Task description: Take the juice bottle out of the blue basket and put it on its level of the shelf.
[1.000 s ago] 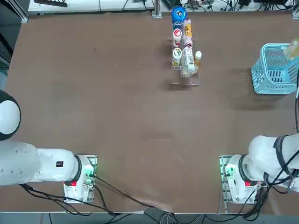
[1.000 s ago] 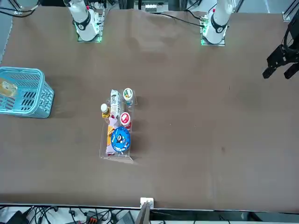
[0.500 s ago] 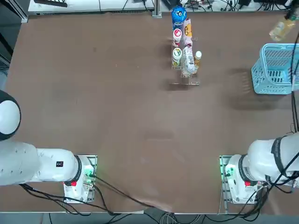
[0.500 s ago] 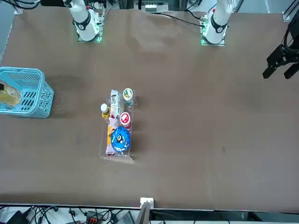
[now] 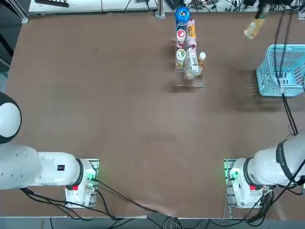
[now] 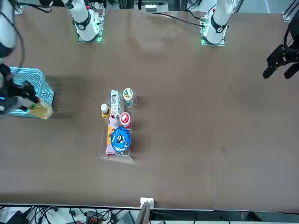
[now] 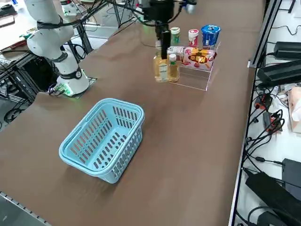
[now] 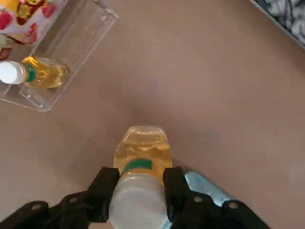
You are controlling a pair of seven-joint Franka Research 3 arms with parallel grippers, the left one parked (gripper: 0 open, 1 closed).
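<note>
My right gripper (image 8: 140,188) is shut on the neck of the juice bottle (image 8: 142,150), a slim clear bottle of amber liquid with a white cap. In the top view the juice bottle (image 5: 252,29) hangs in the air, outside the blue basket (image 5: 283,71) and to the right of the shelf (image 5: 193,83). From the right side, the gripper (image 7: 163,47) holds the juice bottle (image 7: 160,68) upright, close beside a near-identical bottle (image 7: 173,67) that stands on the low step of the shelf (image 7: 200,77). The blue basket (image 7: 103,139) looks empty.
The shelf holds a blue-lidded cup (image 5: 182,14), a red-capped bottle (image 5: 180,36), a white-labelled bottle (image 5: 191,62) and a snack pouch (image 7: 200,56). The arm's cable (image 5: 285,102) runs over the basket. The table's right edge lies just beyond the basket.
The gripper has lifted the juice bottle out of the basket and carried it across the table toward the shelf. The basket has stayed in place.
</note>
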